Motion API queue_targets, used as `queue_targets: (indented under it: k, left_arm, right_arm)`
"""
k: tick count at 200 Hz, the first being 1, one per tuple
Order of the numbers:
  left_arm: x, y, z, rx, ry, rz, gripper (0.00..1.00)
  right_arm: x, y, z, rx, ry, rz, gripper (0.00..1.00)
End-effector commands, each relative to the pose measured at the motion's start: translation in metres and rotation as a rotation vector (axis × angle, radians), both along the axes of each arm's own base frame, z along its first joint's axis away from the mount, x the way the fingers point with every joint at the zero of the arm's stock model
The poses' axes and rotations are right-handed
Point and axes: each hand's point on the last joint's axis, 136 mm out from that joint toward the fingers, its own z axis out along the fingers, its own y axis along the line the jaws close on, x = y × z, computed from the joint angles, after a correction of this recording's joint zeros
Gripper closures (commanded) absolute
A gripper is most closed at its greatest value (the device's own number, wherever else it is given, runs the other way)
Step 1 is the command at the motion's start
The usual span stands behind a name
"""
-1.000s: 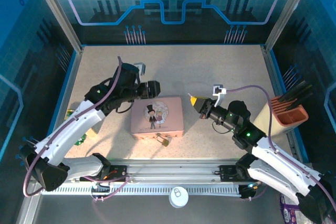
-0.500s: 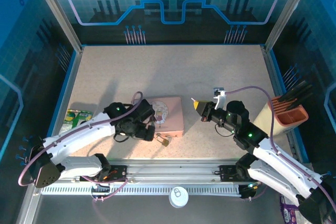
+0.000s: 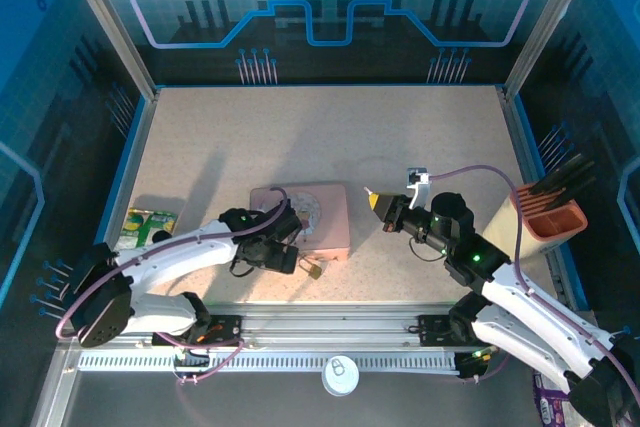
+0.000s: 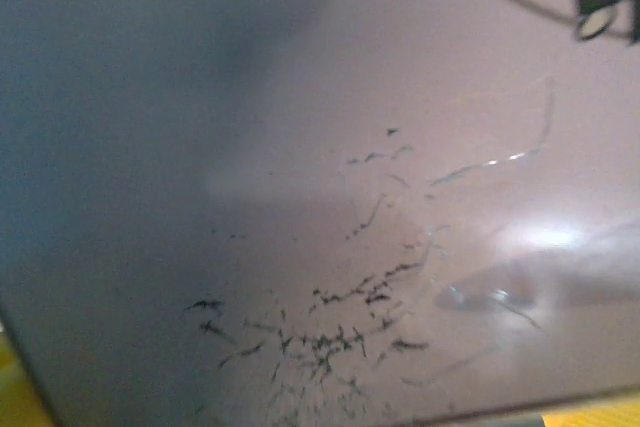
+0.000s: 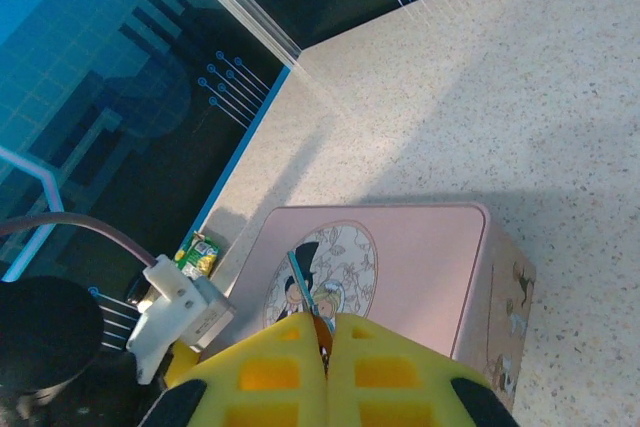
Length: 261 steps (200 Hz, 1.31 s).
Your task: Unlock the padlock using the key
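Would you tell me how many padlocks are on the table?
1. The padlock lies at the near side of the pink tin, by the left arm's wrist.

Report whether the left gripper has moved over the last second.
Yes. The left gripper swung from beyond the pink tin's far edge to its near-left corner, toward the arm bases.

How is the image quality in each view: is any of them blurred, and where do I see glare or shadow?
Left wrist view: blurred, too close to the pink tin, with a glare spot lower right and dark shading on the left. Right wrist view: sharp, a shadow falls across the table. Top view: sharp.
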Motion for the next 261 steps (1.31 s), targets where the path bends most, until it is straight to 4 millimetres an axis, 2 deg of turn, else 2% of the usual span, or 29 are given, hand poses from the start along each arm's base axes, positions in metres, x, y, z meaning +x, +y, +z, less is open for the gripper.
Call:
queue_targets:
  k: [1, 57, 83, 139, 158, 178, 203, 220, 240, 261]
  left_arm:
    - [0.042, -0.023, 0.003, -0.107, -0.129, -0.017, 0.02]
    - [0.105, -0.067, 0.009, -0.182, -0.195, -0.085, 0.11]
    - [0.138, -0.08, 0.016, -0.171, -0.229, -0.1, 0.12]
    - [0.199, -0.087, 0.017, -0.247, -0.258, -0.031, 0.11]
    - [0.212, -0.083, 0.022, -0.242, -0.284, -0.017, 0.1]
    - [0.21, -0.08, 0.033, -0.241, -0.299, -0.006, 0.09]
    - [0.184, -0.068, 0.047, -0.235, -0.302, 0.003, 0.09]
    - [0.161, -0.061, 0.054, -0.296, -0.307, 0.026, 0.09]
    - [0.134, -0.068, 0.057, -0.399, -0.32, 0.012, 0.1]
    - [0.112, -0.083, 0.057, -0.434, -0.315, -0.035, 0.1]
  right_arm:
    - [0.001, -0.003, 0.004, 0.015, 0.0, -0.007, 1.0]
    - [0.003, -0.013, -0.01, -0.042, 0.064, -0.057, 1.0]
    - [0.007, -0.018, -0.016, -0.043, 0.087, -0.087, 1.0]
    - [0.014, -0.03, -0.041, -0.034, 0.177, -0.162, 1.0]
    - [0.014, -0.031, -0.044, -0.009, 0.189, -0.168, 1.0]
    - [0.012, -0.032, -0.046, -0.019, 0.197, -0.165, 1.0]
    - [0.011, -0.035, -0.049, -0.028, 0.2, -0.171, 1.0]
    - [0.012, -0.036, -0.053, -0.02, 0.208, -0.178, 1.0]
    - [0.014, -0.032, -0.056, -0.009, 0.22, -0.167, 1.0]
    - [0.014, -0.03, -0.056, -0.008, 0.227, -0.158, 1.0]
